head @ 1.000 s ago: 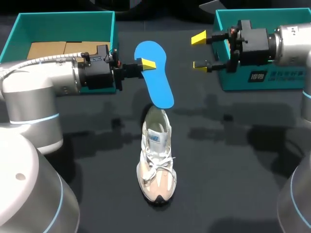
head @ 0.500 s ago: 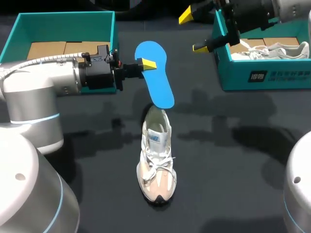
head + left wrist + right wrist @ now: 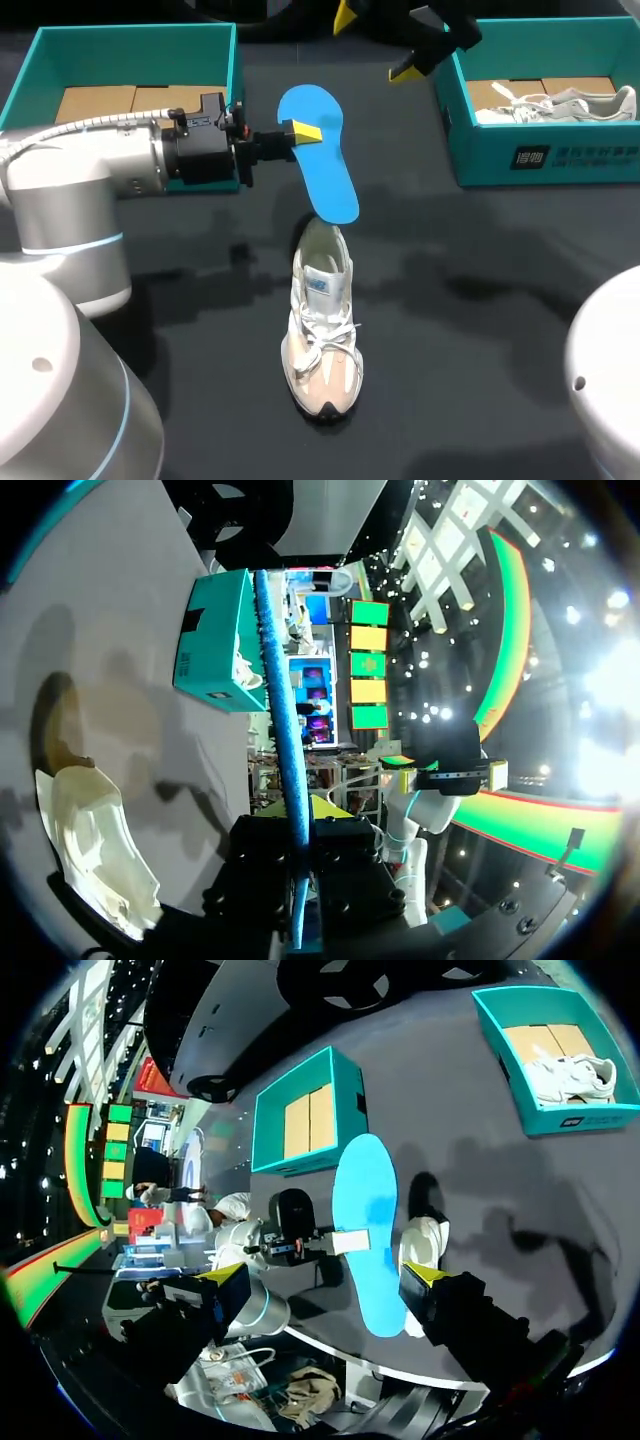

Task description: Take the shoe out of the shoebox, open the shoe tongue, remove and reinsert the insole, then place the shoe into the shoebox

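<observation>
**Dark matte table, mid-task: insole out, reinsertion pending**

Dark, non-reflective table [image 3: 480, 330] carries every item. Nearest its front edge, at mid-width, stands the shoe [image 3: 322, 330]: a pale mesh-and-suede trainer with white laces, soft-sided, toe toward me and heel opening facing away. It is out of its box, so I judge that step done. The throat looks spread, though I cannot confirm the tongue's position.

Just beyond the heel hangs the insole [image 3: 325, 165], a thin, flat sheet of bright blue foam with rounded ends. Its lower end is just above the shoe's collar, not inside. My left gripper [image 3: 300, 131] is clamped on its edge, and the left wrist view shows the sheet edge-on between the fingers.

At the far left corner sits the left shoebox [image 3: 235, 60], teal, rigid, holding only cardboard [image 3: 130, 102]. At the far right corner, the right shoebox [image 3: 540, 160] holds a second shoe [image 3: 560, 102]. My right gripper [image 3: 378, 42] hovers at the far edge, fingers apart, empty.

Remaining, by my estimate: reinserting the insole and boxing the shoe.
</observation>
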